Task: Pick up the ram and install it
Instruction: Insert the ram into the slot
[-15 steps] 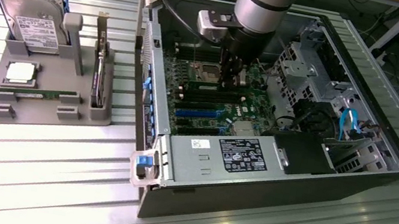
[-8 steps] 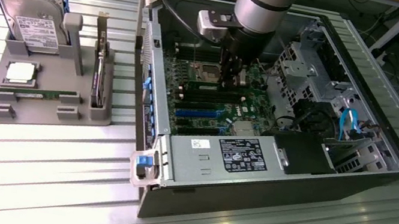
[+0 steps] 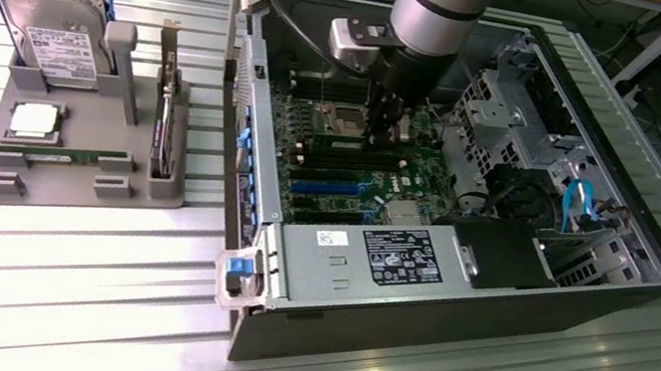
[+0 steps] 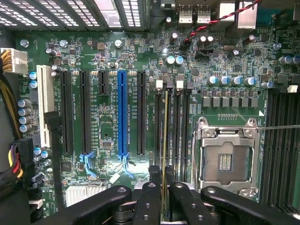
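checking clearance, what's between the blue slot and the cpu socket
Wrist view: a black slot, then memory slots, the ram edge-on in the fingers.

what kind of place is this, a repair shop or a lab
Probably a robotics lab bench for computer assembly: an open PC case sits on a slatted metal table, a grey fixture tray holds a hard drive, and the gripper holds the ram over the motherboard.

I can read no text: the hard drive label (image 3: 62, 52), power supply label (image 3: 402, 255) and motherboard slot lettering (image 4: 129, 123) are too fine to make out.
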You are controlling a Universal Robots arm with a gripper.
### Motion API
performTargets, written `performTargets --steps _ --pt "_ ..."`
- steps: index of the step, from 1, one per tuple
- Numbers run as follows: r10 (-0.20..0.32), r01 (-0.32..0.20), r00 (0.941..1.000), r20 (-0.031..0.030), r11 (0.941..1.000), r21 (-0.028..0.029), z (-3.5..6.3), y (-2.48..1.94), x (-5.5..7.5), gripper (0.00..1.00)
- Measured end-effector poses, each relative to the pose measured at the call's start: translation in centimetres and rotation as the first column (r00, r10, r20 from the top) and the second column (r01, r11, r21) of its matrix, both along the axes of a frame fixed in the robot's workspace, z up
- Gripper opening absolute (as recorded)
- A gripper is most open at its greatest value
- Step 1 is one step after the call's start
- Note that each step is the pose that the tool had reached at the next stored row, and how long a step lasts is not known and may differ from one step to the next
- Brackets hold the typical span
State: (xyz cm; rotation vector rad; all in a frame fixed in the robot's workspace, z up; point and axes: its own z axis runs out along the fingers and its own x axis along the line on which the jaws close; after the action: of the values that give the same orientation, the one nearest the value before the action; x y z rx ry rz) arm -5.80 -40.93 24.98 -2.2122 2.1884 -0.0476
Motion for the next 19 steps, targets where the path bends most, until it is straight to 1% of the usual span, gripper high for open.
performTargets --steps 1,17,19 --pt "0.023 -0.023 0.9997 -0.0002 0.9997 -0.0002 -0.59 -0.01 0.0 0.14" --pt "0.018 -0.018 0.9998 0.0001 0.9998 -0.0004 -0.74 0.0 0.0 0.14" --pt "0.018 -0.018 0.9998 -0.0002 0.9998 -0.0041 -1.06 -0.01 0.0 0.14"
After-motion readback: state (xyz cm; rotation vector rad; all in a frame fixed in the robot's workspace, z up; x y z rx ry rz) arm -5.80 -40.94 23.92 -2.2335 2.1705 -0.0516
